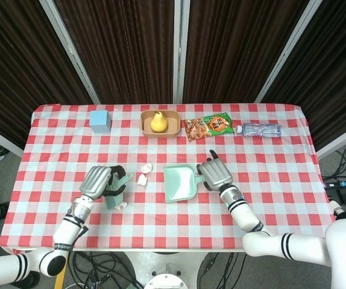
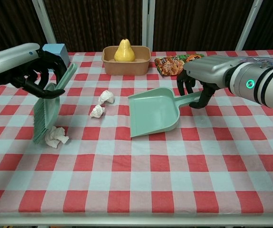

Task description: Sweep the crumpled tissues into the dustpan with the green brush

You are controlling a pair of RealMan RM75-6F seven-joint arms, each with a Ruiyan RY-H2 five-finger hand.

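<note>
My left hand (image 1: 97, 182) (image 2: 33, 72) grips the handle of the green brush (image 1: 118, 191) (image 2: 50, 106), which hangs with its bristles down at the table. One crumpled tissue (image 1: 122, 205) (image 2: 56, 137) lies right against the bristle end. Two more tissues (image 2: 106, 97) (image 2: 97, 111) lie between the brush and the dustpan, and they also show in the head view (image 1: 144, 174). The pale green dustpan (image 1: 181, 182) (image 2: 154, 111) sits right of them with its mouth facing the near left. My right hand (image 1: 215, 173) (image 2: 199, 80) holds its handle.
Along the far edge of the red checked table stand a blue cube (image 1: 100, 120), a tan bowl (image 1: 174, 128) with a yellow pear (image 1: 158, 121), a snack bag (image 1: 208, 126) and a lying water bottle (image 1: 258, 129).
</note>
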